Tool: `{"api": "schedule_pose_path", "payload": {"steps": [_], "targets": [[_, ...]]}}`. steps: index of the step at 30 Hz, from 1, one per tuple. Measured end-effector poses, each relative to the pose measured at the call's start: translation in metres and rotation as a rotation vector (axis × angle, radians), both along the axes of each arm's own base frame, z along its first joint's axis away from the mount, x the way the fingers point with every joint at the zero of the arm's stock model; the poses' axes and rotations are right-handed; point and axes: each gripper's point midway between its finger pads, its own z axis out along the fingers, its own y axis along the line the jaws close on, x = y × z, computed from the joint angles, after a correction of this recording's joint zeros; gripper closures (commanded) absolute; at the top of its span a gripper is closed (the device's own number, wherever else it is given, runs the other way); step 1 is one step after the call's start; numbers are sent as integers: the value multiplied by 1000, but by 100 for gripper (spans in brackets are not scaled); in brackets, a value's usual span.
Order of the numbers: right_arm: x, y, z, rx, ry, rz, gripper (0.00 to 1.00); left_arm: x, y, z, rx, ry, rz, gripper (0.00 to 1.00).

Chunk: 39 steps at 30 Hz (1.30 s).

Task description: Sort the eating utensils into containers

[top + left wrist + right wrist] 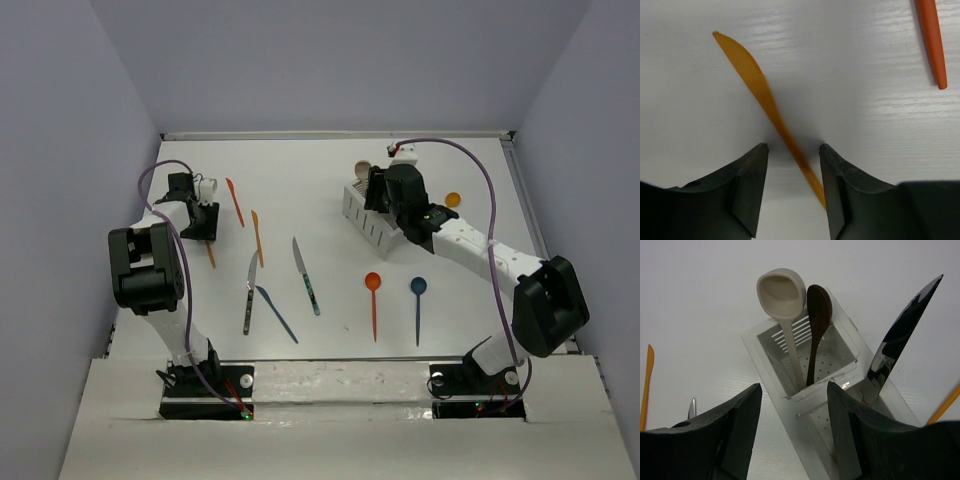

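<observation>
When seen from above, the small white slatted plastic caddy [372, 222] sits on the right side of the white table [300, 165]. Lying flat on the table are three orange plastic knives [235, 201] [258, 238] [210, 256], two silver-bladed knives with dark handles [249, 292] [306, 275], one blue plastic knife [277, 314], two orange plastic spoons [373, 300] and one blue plastic spoon [418, 305].

From the left wrist, the left gripper [792, 150] has its fingers apart, one on each side of an orange knife with a toothed edge [752, 75]. They are not squeezing it.

From the right wrist, the right gripper [795, 387] hangs over the caddy with its fingers apart and nothing in them. The far box holds two spoons standing bowl up, a beige plastic spoon [781, 292] and a dark brown spoon [818, 310]. The near box holds one silver knife [900, 335], blade up.
</observation>
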Motion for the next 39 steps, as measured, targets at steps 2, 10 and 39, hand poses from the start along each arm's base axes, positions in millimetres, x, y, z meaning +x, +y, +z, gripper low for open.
{"api": "schedule_pose_path", "payload": {"steps": [2,10,39], "targets": [[-1,-1,1,-2,-4,-3,39,0,1,0,5,1,0,58],[-6,-10,25,19,-53,-23,39,-1,5,-1,36,2,-9,99],[-30,-16,52,76,-107,17,33,4,-9,42,-21,-229,-46,100]]}}
